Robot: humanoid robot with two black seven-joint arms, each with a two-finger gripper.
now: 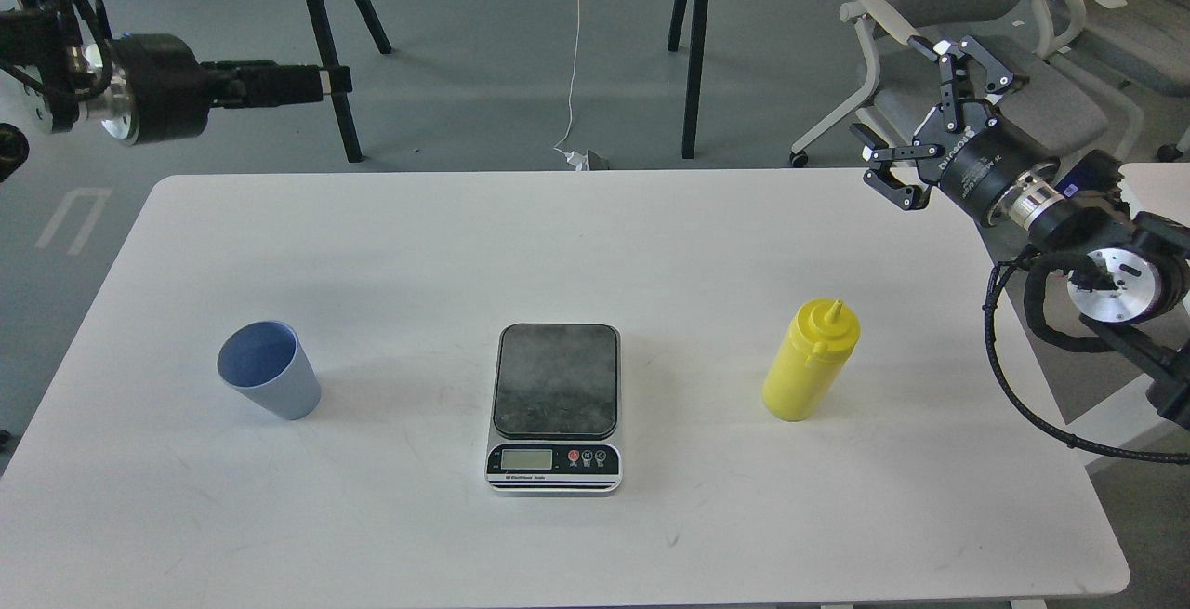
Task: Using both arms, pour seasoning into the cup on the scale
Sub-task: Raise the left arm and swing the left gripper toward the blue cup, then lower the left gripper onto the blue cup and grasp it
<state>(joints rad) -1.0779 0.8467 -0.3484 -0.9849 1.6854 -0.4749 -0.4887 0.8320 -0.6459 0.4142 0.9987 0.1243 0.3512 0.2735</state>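
Starting out: light blue ribbed plastic cup (270, 382) must go onto the bare grey scale (555, 392); right end effector (916, 116) spread open, empty; left end effector (321, 81) unreadable, far from yellow squeeze bottle (811, 361).

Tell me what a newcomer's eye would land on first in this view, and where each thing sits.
The yellow seasoning bottle stands out first, upright on the right side of the white table. The scale lies at the centre with its platform bare, and the light blue cup stands apart on the left. The right end effector hangs open above the table's far right corner.
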